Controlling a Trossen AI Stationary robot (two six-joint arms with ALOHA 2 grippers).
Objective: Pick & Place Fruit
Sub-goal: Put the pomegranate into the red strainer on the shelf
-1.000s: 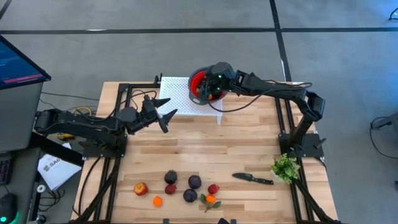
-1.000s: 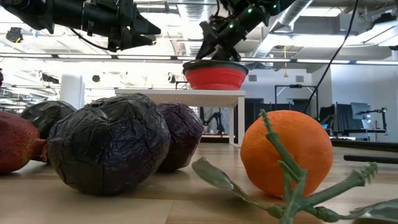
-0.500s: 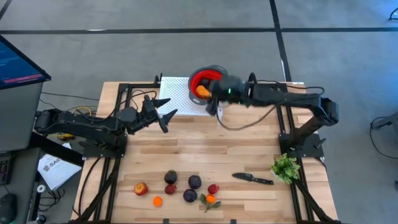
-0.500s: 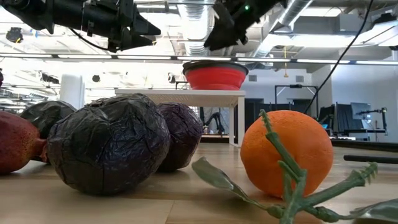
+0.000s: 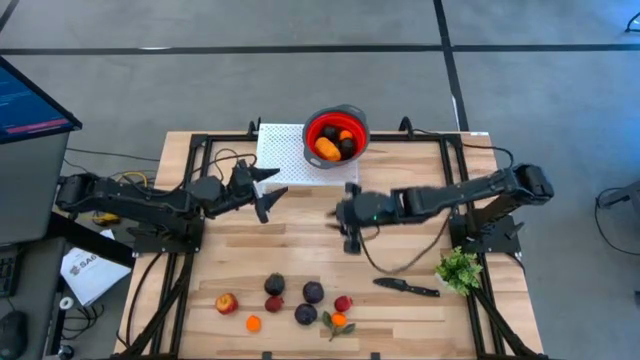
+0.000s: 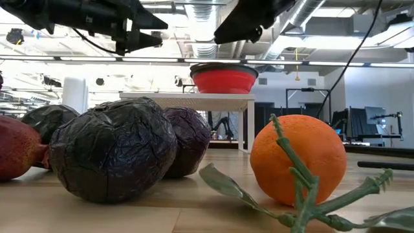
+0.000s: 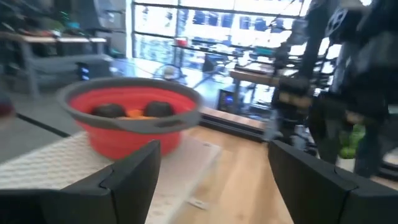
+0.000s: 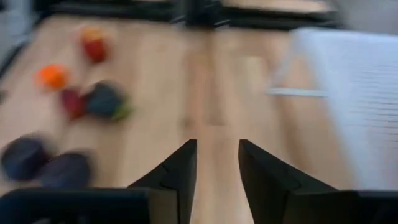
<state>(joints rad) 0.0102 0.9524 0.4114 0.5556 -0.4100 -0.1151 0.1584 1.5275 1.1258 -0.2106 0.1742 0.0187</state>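
Observation:
A red bowl [image 5: 335, 135] stands on a white perforated stand [image 5: 285, 150] at the far middle of the table. It holds an elongated orange piece [image 5: 327, 150], a small orange piece and dark pieces. More fruit lies near the front edge: a red-yellow piece [image 5: 227, 303], a small orange one [image 5: 253, 323], dark purple ones [image 5: 313, 292], red ones [image 5: 343, 303] and an orange with green leaves [image 5: 338, 322]. My right gripper [image 5: 350, 243] is open and empty above the table's middle, pointing left. My left gripper [image 5: 270, 190] hangs wide open and empty left of the stand, facing the bowl [image 7: 134, 118].
A black knife [image 5: 405, 287] lies on the table at the near right. A green leafy bunch [image 5: 460, 268] lies beside it at the right edge. Bare wood lies between the stand and the row of fruit.
My right gripper has drawn back from over the red bowl and come toward the table's near edge, to above the table's middle. The elongated orange piece now shows lying in the bowl.

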